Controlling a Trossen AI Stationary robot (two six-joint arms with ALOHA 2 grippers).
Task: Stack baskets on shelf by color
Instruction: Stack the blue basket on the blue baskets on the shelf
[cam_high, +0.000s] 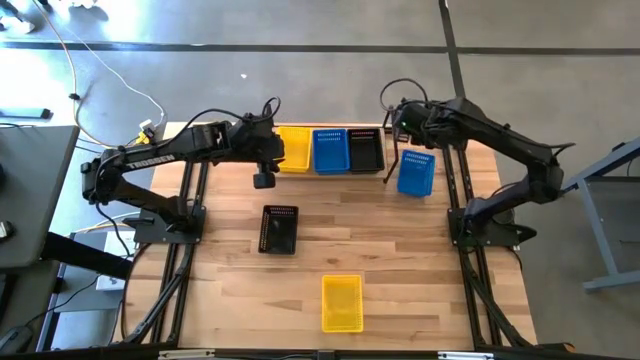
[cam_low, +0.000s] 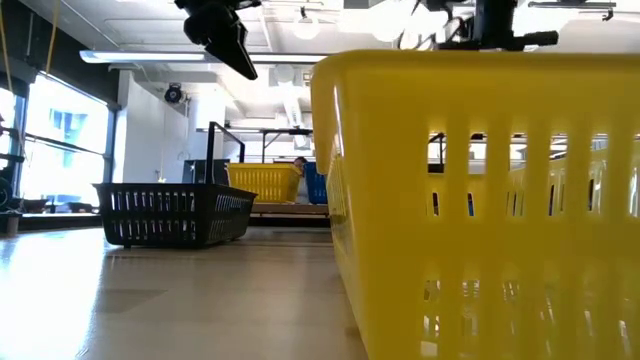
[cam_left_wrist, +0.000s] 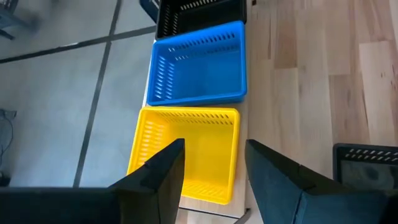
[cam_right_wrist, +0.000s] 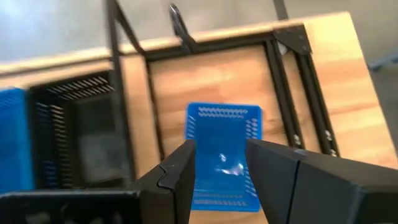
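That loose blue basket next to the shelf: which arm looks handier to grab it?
The right. The right gripper hangs open directly above the blue basket beside the shelf. The left gripper, also open, is over the yellow basket at the shelf's other end.

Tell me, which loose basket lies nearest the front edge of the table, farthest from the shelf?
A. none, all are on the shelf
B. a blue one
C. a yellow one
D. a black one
C: in the high view the yellow basket lies alone near the front edge, while the black basket sits mid-table and the blue basket lies beside the shelf.
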